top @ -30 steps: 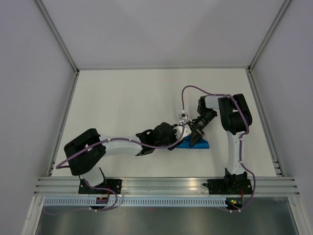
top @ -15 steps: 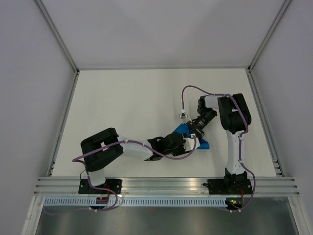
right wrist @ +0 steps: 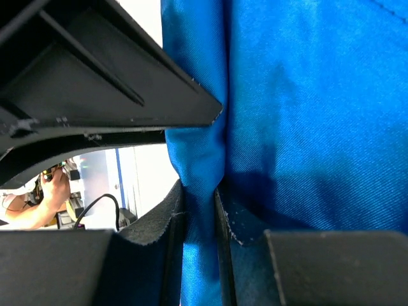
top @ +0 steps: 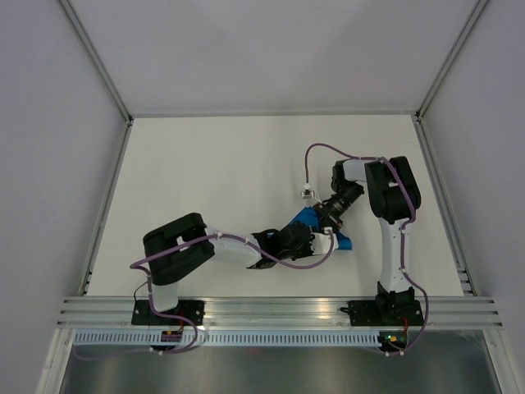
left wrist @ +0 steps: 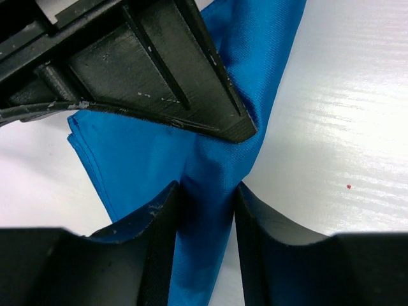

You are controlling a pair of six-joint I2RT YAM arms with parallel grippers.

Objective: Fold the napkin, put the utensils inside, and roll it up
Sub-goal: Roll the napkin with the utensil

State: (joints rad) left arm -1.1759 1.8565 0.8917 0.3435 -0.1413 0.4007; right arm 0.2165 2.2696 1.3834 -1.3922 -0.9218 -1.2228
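Observation:
The blue napkin (top: 340, 242) is bunched up at the table's right middle, between the two grippers. My left gripper (top: 318, 239) is shut on a narrow fold of the napkin (left wrist: 210, 146), seen close in the left wrist view between its fingers (left wrist: 159, 236). My right gripper (top: 326, 218) is shut on another fold of the napkin (right wrist: 306, 95), pinched thin between its fingers (right wrist: 167, 223). The two grippers sit almost against each other; each wrist view shows the other's black finger (left wrist: 159, 70) above its own. The knife is out of view.
The white table (top: 213, 172) is ringed by grey walls and a metal frame. An aluminium rail (top: 279, 308) runs along the near edge with both arm bases. A purple cable (top: 316, 152) loops above the right arm.
My left arm has swung right and its wrist has dropped nearer, closing on the napkin beside the right gripper. The napkin has bunched up. The right arm has barely moved.

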